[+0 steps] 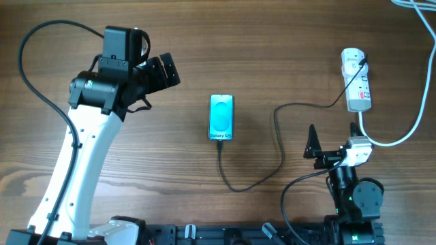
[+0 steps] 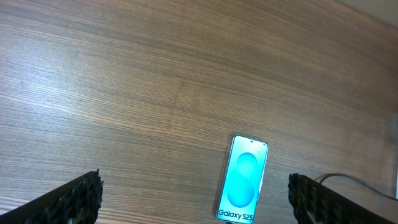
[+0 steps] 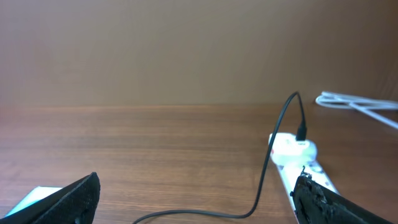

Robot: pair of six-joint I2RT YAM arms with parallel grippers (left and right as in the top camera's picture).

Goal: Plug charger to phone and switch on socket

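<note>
Your left arm (image 1: pixel 80 163) has a long white link topped by boxy black joints, and a thin black cable (image 1: pixel 21 54) loops off it. Your right arm (image 1: pixel 354 194) is mostly black with a white block. The fingers (image 2: pixel 71 199) of your left pincer (image 2: pixel 194 180) and right pincer (image 3: pixel 196 183) are matte black with knobbly edges.

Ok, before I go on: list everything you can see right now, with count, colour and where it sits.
Flat rectangular smartphone with a teal screen: one, teal with a white band, table centre.
Thin black charger cable: one, black, loops from the phone's bottom edge to a black plug in the strip.
Small elongated white power strip: one, white with red marks, far right.
Thick white cord: one, white, curves right from the strip's near end.
Wooden table: one, brown, under everything.
Left gripper: one, black fingers, open, left of the phone.
Right gripper: one, black fingers, open, near the strip.
</note>
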